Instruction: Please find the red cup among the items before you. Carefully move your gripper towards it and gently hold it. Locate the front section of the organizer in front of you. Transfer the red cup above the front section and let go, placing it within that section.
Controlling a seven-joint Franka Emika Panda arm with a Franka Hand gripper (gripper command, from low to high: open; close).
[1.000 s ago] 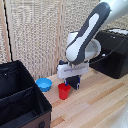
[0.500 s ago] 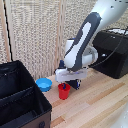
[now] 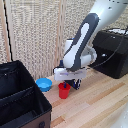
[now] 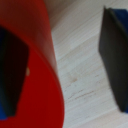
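The red cup [image 3: 63, 92] stands upright on the wooden table, next to the blue bowl [image 3: 44, 84]. My gripper [image 3: 68, 84] is down at the cup's rim. In the wrist view the red cup [image 4: 35, 75] fills one side; one blue finger [image 4: 9, 75] shows inside it and the other finger [image 4: 114, 55] stands well outside, with bare wood between it and the cup wall. The gripper [image 4: 62, 65] is open around that wall. The black fabric organizer [image 3: 30, 107] sits at the exterior view's left, and its front section [image 3: 15, 111] has a broad brown panel on the outer wall.
A hard black appliance [image 3: 113, 52] stands at the exterior view's right, with a cable passing in front of it. A woven screen backs the table. Wooden tabletop [image 3: 95, 105] lies between the cup and the appliance.
The gripper has come down a little onto the red cup's rim. The cup and the bowl have not moved.
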